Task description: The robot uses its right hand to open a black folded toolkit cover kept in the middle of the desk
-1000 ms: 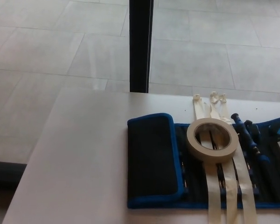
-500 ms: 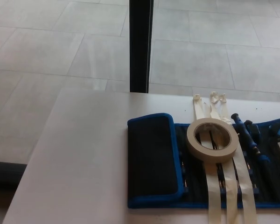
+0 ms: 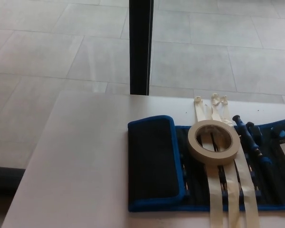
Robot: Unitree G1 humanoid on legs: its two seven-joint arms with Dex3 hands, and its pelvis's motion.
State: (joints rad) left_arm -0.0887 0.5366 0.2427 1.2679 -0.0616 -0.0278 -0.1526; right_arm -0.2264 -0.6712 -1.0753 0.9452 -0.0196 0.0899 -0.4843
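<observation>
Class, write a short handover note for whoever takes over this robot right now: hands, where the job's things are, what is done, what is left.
Neither robot hand is in view.
The toolkit lies on the desk, spread toward the right, tools showing.
Its left flap lies folded over the case.
A tape roll sits on the pale strips across the open part.
Done: mostly opened. Left: the folded flap, apparently.

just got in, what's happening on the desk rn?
Nothing is being handled: neither robot hand is in view. The black toolkit cover with blue trim lies on the white desk, its left flap folded over, the rest spread open to the right with tools showing. A roll of masking tape rests on it, over cream strips running across the kit.
</observation>
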